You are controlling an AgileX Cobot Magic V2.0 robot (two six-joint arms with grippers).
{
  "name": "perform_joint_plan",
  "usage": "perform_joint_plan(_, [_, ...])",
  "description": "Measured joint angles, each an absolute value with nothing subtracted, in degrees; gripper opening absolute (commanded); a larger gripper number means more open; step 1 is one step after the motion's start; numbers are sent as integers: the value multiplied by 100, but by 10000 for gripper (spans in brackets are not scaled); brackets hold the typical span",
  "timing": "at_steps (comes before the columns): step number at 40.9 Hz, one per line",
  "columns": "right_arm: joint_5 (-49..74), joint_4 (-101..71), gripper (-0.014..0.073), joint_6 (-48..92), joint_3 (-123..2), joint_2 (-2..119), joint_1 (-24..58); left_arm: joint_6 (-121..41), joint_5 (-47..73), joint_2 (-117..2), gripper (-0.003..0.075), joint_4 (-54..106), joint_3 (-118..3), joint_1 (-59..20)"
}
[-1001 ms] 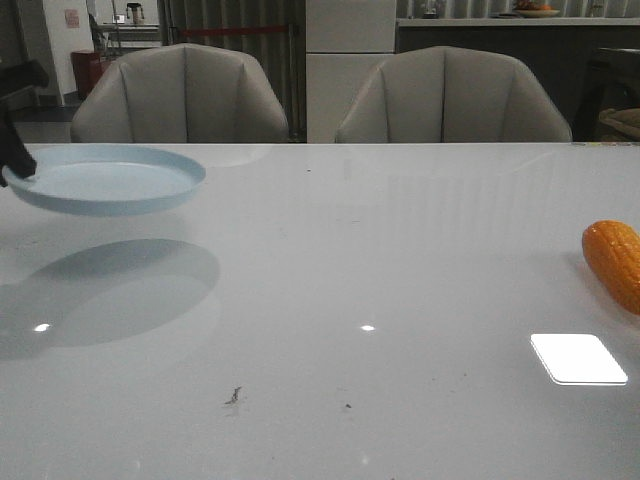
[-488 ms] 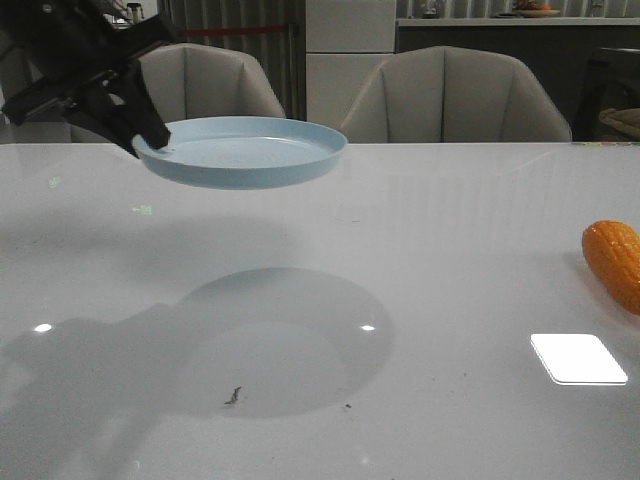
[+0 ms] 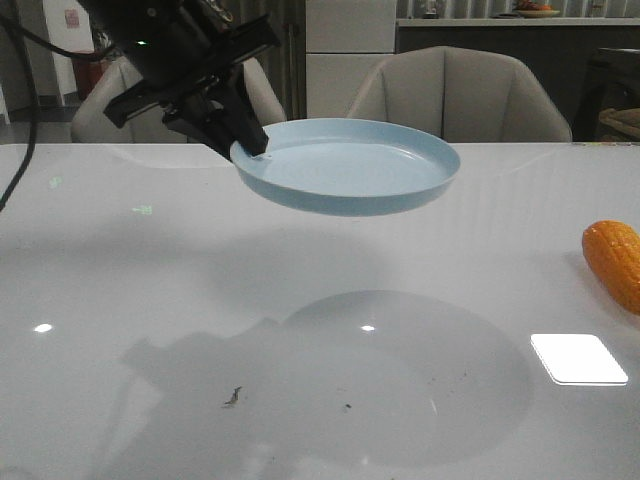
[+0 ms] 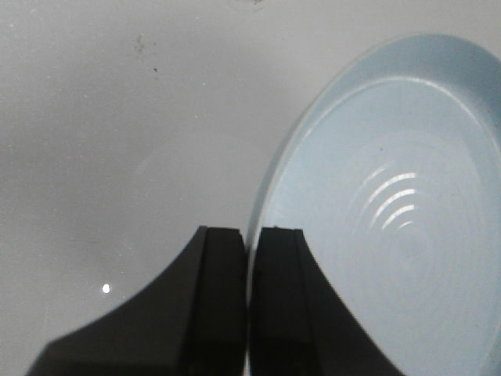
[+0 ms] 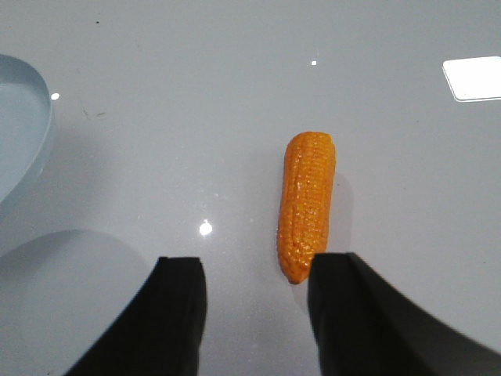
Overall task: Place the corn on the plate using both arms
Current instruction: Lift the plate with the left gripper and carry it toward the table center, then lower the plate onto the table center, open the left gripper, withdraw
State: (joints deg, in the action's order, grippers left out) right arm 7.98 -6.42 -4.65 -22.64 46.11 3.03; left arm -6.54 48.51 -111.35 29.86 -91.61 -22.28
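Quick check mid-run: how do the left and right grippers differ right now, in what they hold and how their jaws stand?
The left gripper is shut on the rim of the plate, holding it in the air above the table; the right gripper holds nothing. The left jaws are pinched nearly together, while the right jaws stand wide apart above the corn, which lies on the table. Both have dark fingers.

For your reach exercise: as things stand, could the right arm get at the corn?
Probably yes. The right gripper hangs open above the table with the corn lying bare just ahead of its fingers, nothing between them. The plate, held aloft by the left gripper, is off to one side.
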Motion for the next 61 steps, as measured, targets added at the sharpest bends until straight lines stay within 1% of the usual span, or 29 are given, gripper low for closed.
perform_joint_plan(17, [877,-640,426,-465,-2264,4611,303,-583,5089,-12251,97,2987,-9161,-2337])
perform_joint_plan(20, [877,-640,426,-465,-2264,4611,303,-552,5089,-12301,118,2987,-9161,-2337])
perform_joint_plan(24, [877,-640,426,-465,-2264,4611,303,-538,5098,-12301,196,2987,-9161,-2337])
perform_joint_plan(27, [877,-640,426,-465,-2264,4611,303,-530,5140,-12301,333,2880,-9161,-2337])
perform_joint_plan(29, [877,-640,426,-465,-2264,4611,303,-530,5179,-12301,384,2790,-9161,-2337])
perform_joint_plan(30, [877,-640,426,-465,-2264,4611,303,-530,5179,-12301,393,2741,-9161,-2337])
perform_joint_plan(36, [877,-640,426,-465,-2264,4611,303,-526,5359,-12324,370,2403,-9343,-2337])
perform_joint_plan(41, [877,-640,426,-465,-2264,4611,303,-526,5723,-12333,339,2051,-9832,-2337])
perform_joint_plan(47, [877,-640,426,-465,-2264,4611,303,-526,5882,-12320,305,1465,-10507,-2325])
perform_joint_plan(53, [877,-630,426,-465,-2264,4611,303,-515,5904,-12104,274,753,-10957,-2275])
perform_joint_plan(61, [877,-630,426,-465,-2264,4611,303,-344,5788,-11497,260,289,-10999,-2096])
